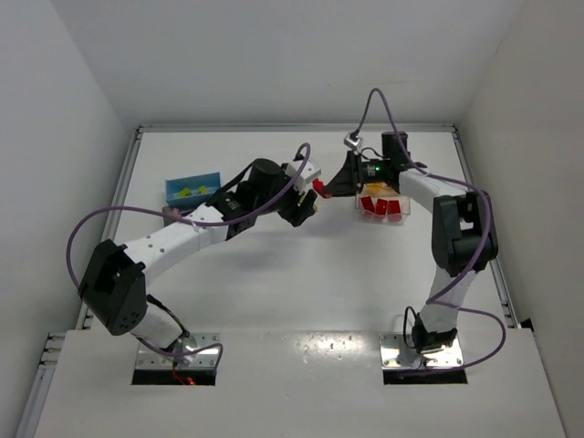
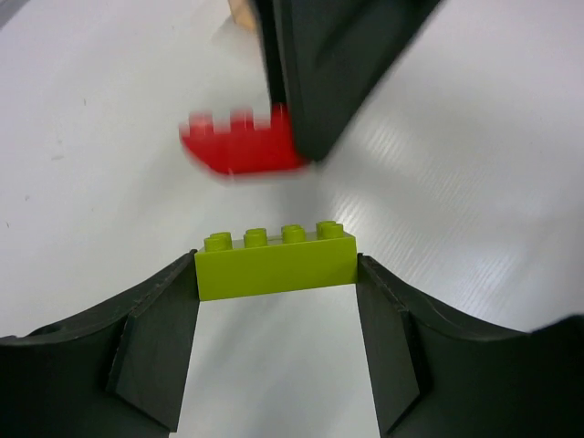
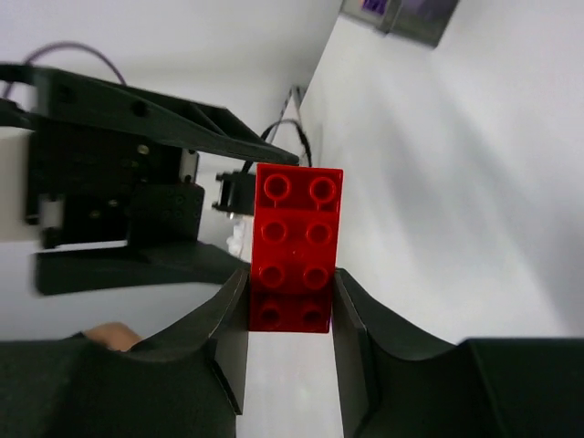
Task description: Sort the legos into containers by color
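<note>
Legos are what gets sorted here, and two of them are in the claws near the middle of the white table (image 1: 301,301), slightly toward 12 o'clock in the top view. Of the containers, the blue tub (image 1: 170,192) sits at about 10 o'clock with yellow pieces inside. The clear tub (image 1: 404,212) at about 2 o'clock holds red ones.

The left claw (image 2: 278,301) pinches a lime green brick (image 2: 274,265) by its short ends, studs up. The right claw (image 3: 292,301) is pressed together on the long sides of a red two-by-four brick (image 3: 297,246). It grips near one end, so most of the brick juts past the fingertips. In the left wrist view the red brick lies at 12 o'clock, just beside the lime one.

These blocks look light, rigid and smooth-walled, so they probably slip or pivot under a shallow pinch. The surest hold is likely across flat opposite walls at mid-length, never on the studs.
</note>
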You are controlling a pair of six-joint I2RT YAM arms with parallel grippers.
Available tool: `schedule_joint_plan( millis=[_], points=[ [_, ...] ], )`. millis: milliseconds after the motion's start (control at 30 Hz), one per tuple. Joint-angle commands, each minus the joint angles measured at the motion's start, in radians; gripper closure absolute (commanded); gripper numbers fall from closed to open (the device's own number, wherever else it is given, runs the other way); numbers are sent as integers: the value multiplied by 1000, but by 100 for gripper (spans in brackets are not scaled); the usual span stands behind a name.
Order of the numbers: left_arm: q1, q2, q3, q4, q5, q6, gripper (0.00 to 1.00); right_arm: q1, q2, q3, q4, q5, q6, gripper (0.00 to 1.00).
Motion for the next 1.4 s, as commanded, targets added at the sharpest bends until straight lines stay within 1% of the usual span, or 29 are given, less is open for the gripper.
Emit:
schedule_joint_plan(
  millis=[0,100,133,167,200,233,267,333,367,433,500,533,633,733,833,867,900,933,1067,1133,1200,1233,1300,1333,1367],
  points=[
    [-5,-42,-33,-2,1,-9,75,-126,-32,39,72,-29,7,100],
    [-5,-42,-42,-2,1,-9,75,-201,-51,39,63,-9,-7,100],
    [-5,-42,-42,-2,1,-18,75,-220,-68,25,33,4,-33,100],
    [-5,-42,-42,-2,1,-18,75,-238,-77,25,-28,53,-91,100],
    [-5,-42,-42,8,-11,-18,75,-273,-88,35,-122,99,-178,100],
    [-5,-42,-42,8,-12,-18,75,-284,-99,52,-375,168,-428,100],
    [-5,-33,-33,8,-21,-18,75,-284,-129,66,-476,328,-552,100],
    [-5,-33,-22,8,-21,-18,75,-260,-165,56,-604,508,-767,100],
    [-5,-24,-22,8,-21,-18,75,-260,-191,19,-604,641,-785,100],
    [6,-13,-10,8,-21,-18,75,-260,-191,-4,-604,696,-826,100],
    [6,1,10,8,-21,-31,75,-260,-200,-30,-601,806,-837,100],
    [15,13,10,8,-21,-31,75,-260,-228,-44,-562,881,-837,100],
    [15,24,21,8,-12,-40,75,-260,-249,-89,-517,1024,-828,100],
    [15,33,30,8,-12,-40,75,-260,-249,-89,-489,1107,-816,99],
    [24,33,30,8,-12,-40,75,-251,-249,-98,-480,1144,-816,94],
    [24,33,30,8,-12,-40,75,-251,-239,-98,-471,1156,-816,92],
    [24,33,30,8,-12,-40,75,-251,-239,-89,-471,1157,-816,84],
    [24,33,30,17,-12,-40,75,-251,-239,-89,-471,1157,-807,80],
    [24,33,30,17,-21,-40,75,-251,-216,-69,-471,1157,-787,68],
    [24,24,21,17,-33,-40,75,-251,-216,-50,-471,1157,-786,59],
    [24,24,21,17,-42,-40,75,-241,-216,-38,-471,1146,-777,53],
    [37,24,21,17,-42,-52,75,-241,-216,-26,-471,1137,-765,44],
    [70,15,21,17,-51,-77,75,-241,-216,-12,-471,1080,-742,35],
    [89,15,21,17,-41,-122,75,-241,-226,-3,-471,1057,-731,28],
    [144,5,10,28,-4,-155,75,-241,-226,-3,-471,992,-721,27]
  ],
)
